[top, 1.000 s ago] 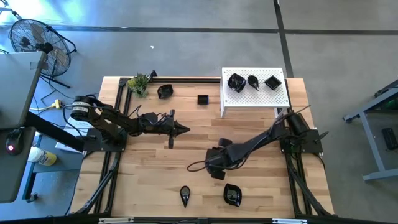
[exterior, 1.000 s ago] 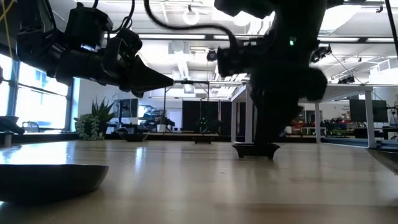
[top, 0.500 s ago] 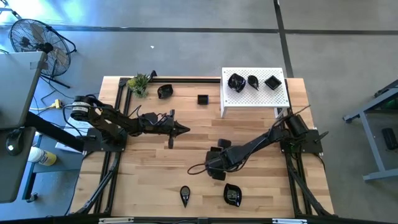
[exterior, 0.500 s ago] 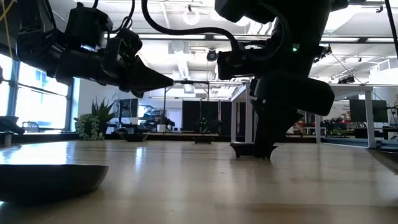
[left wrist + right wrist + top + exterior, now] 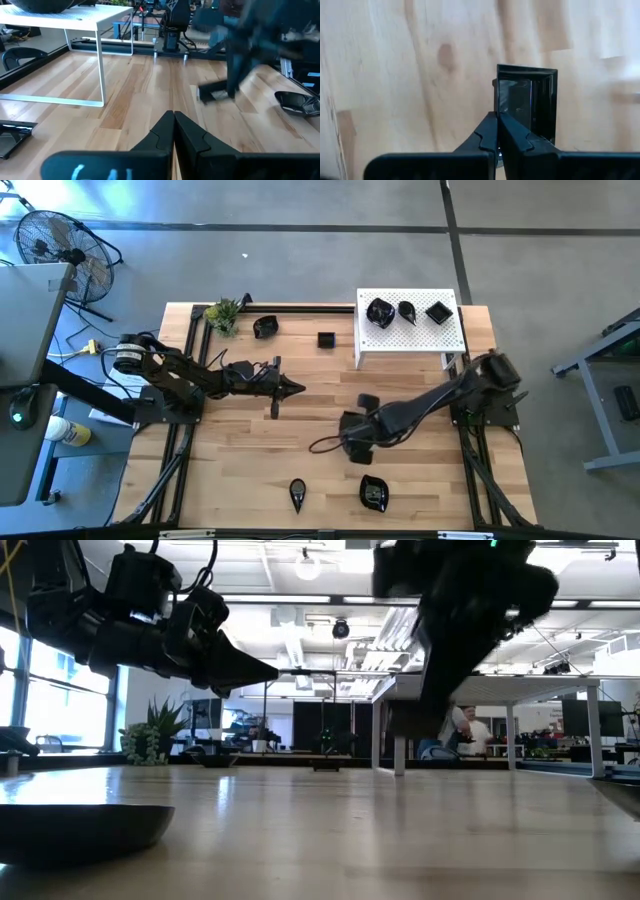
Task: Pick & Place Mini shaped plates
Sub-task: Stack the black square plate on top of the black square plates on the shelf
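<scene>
R gripper point(image 5: 498, 131) is seen clamped on the rim of a small glossy black square plate point(image 5: 526, 102), which is carried clear of the light wood-plank table point(image 5: 300, 435) near its centre. In the low view the plate point(image 5: 415, 721) is shown lifted off the tabletop.

L gripper point(image 5: 296, 388) is held pinched together w/ nothing in it, hovering at approx. 9 o'clock from the R one.

On the white perforated metal platform point(image 5: 400, 340), at 1 o'clock, three more black dishes point(image 5: 407, 311) are lined up. Two black dishes point(image 5: 336, 494) are left near the table's 6 o'clock edge, two others point(image 5: 293, 332) toward 11 o'clock, beside a small green plant point(image 5: 223, 312).
</scene>
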### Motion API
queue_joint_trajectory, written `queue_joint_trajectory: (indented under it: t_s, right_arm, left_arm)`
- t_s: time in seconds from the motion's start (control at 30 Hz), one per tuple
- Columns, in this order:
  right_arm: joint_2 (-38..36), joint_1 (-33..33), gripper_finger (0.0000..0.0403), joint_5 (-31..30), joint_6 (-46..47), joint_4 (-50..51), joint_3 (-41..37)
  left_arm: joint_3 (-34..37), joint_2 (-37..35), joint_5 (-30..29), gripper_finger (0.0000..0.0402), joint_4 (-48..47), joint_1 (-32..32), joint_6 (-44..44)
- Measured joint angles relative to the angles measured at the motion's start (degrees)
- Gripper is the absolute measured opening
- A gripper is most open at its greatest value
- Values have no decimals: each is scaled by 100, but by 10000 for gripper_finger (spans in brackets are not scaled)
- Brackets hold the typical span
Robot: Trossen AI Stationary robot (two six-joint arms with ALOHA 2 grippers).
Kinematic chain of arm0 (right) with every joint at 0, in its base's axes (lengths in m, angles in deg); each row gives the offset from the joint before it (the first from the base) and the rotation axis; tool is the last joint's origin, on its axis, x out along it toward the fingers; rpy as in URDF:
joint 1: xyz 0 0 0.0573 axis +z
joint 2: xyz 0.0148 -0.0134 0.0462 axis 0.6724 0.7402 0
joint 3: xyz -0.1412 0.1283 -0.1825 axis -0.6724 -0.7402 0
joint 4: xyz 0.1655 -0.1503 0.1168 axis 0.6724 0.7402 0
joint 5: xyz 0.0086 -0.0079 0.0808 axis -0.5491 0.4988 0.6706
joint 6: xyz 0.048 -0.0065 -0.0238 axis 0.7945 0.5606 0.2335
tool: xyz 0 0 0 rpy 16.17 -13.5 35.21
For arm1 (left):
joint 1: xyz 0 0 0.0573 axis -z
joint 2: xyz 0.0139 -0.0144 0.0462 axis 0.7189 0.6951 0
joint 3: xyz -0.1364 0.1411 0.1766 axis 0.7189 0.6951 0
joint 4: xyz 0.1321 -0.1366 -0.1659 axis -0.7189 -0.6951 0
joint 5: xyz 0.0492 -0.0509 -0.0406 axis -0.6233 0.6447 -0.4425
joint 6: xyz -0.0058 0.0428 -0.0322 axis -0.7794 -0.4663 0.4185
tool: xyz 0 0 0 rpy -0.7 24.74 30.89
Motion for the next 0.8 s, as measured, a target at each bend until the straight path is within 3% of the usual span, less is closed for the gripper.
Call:
queue_joint_trajectory:
  t_s: [0.23,0.4,0.53,0.8]
  right_arm:
    - [-1475,-286,1,-559,-122,1573,2]
    - [-2548,-1036,1,-1032,-427,3021,13]
    - [-3134,-2211,0,-1150,-920,3619,13]
    - [-3493,-5056,0,-681,-2354,3272,13]
  left_arm:
    - [0,0,-2,5,-13,0,0]
    - [0,0,-2,5,0,0,0]
    - [0,0,-13,5,2,0,0]
    - [-2,0,-13,5,72,0,0]
